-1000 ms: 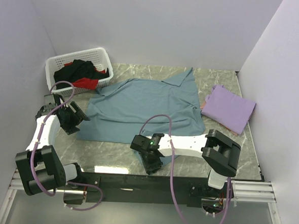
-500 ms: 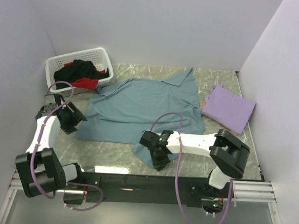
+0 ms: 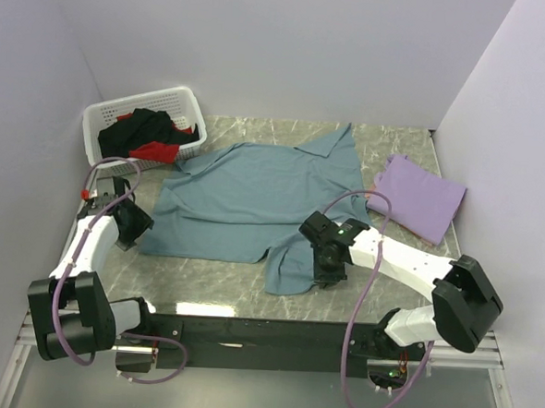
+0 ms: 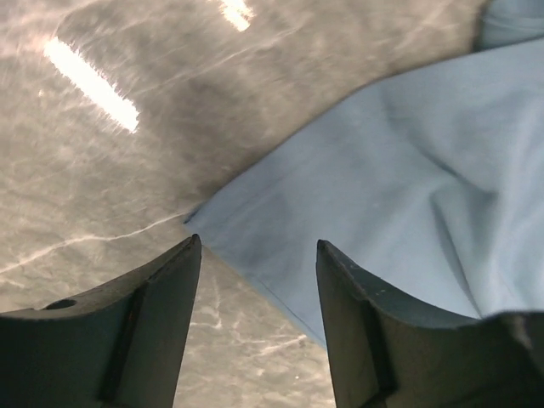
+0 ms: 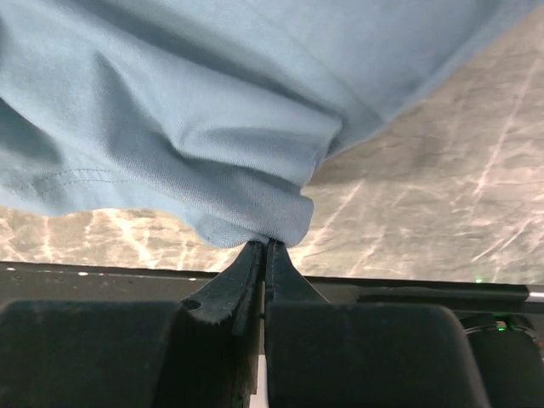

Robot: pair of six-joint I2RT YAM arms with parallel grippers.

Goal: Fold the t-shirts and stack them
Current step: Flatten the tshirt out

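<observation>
Right gripper [image 5: 265,245] is pinched tight on a bunched fold of the teal t-shirt [image 3: 255,189]; left gripper [image 4: 259,251] hangs with jaws apart over the shirt's corner.

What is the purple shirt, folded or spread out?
Folded: the purple shirt lies as a compact rectangle with no sleeves showing, unlike the spread blue shirt.
</observation>
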